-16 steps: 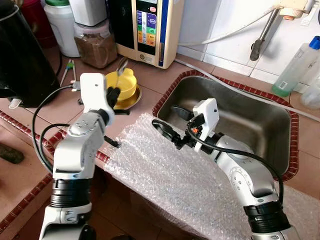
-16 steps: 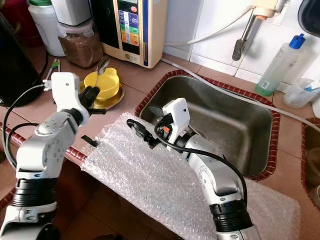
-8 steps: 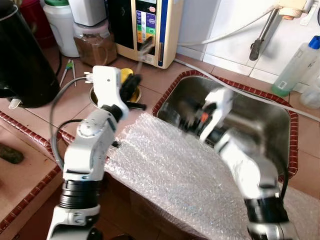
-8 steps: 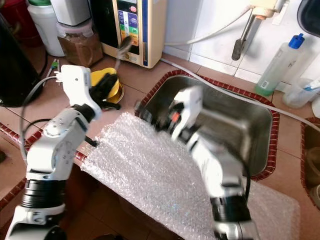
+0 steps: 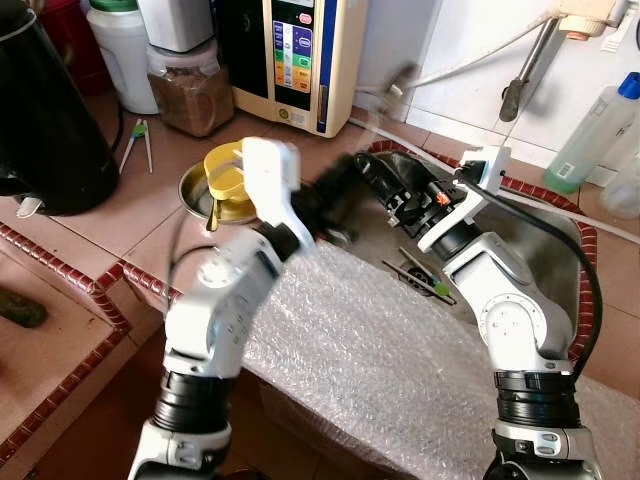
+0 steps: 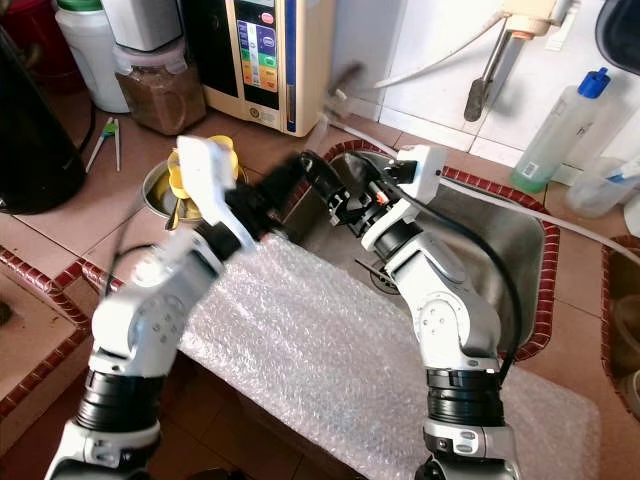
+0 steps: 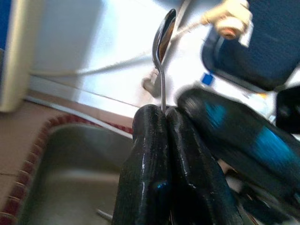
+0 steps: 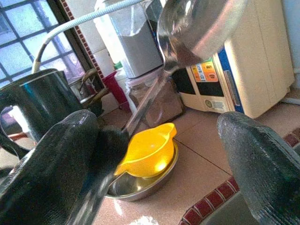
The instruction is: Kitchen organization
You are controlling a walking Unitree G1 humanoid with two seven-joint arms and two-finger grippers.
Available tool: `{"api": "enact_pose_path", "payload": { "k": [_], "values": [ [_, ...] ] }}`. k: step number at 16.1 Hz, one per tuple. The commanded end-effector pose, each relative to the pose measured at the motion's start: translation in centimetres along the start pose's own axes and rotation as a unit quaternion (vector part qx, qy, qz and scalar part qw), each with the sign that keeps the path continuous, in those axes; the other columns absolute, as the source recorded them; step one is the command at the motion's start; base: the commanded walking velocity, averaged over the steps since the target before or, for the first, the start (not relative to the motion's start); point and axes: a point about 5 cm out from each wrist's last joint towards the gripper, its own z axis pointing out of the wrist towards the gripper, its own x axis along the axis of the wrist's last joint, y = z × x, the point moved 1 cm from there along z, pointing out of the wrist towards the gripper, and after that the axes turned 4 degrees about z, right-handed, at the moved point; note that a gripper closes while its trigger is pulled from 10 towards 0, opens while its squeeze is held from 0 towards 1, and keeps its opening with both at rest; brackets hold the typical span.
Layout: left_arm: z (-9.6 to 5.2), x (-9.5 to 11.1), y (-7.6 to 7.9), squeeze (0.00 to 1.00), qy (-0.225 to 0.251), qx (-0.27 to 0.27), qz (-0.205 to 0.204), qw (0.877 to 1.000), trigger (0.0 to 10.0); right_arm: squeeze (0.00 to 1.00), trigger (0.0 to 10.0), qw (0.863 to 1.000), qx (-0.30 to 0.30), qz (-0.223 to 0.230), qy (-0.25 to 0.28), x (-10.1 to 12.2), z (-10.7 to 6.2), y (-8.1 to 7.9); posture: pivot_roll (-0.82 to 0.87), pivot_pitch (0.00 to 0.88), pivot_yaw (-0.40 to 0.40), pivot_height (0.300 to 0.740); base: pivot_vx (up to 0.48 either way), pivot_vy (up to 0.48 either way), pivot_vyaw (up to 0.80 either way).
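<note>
— Where is the spoon (image 7: 162, 51)?

— Above the sink's (image 6: 520, 240) rim nearest the water machine (image 6: 270, 55), handle pinched in the left gripper's (image 7: 165, 117) pressed-together jaws.

— And the right gripper (image 8: 159, 154)?

— Jaws spread, facing the spoon; a yellow cup (image 5: 225, 172) sits in a steel bowl (image 5: 192, 187) on the desk.

Spoon (image 8: 187, 28) between spread right tool (image 8: 164, 154) fingers.
</note>
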Motion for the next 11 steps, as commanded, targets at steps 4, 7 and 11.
{"api": "enact_pose_path", "payload": {
  "k": [4,7,11],
  "values": [
    [-0.2,-0.6,1.3,0.0,-0.012,-0.042,-0.013,0.999,0.0,0.0,10.0,1.0,-0.003,0.009,0.004,0.4,-0.1,0.1,-0.01,0.088,-0.052,0.74,0.0,0.0,0.0],
    [-0.3,-0.5,1.6,0.0,-0.011,-0.056,-0.016,0.998,0.0,0.0,0.0,1.0,-0.018,0.01,0.0,0.3,-0.2,0.6,-0.01,0.091,-0.055,0.74,0.0,0.0,0.0],
    [-0.4,-0.6,1.6,0.0,-0.013,-0.058,-0.011,0.998,0.0,0.0,0.0,0.999,-0.039,0.007,-0.019,-0.2,-0.2,1.3,-0.01,0.092,-0.056,0.74,0.0,0.0,0.0]
  ]
}}
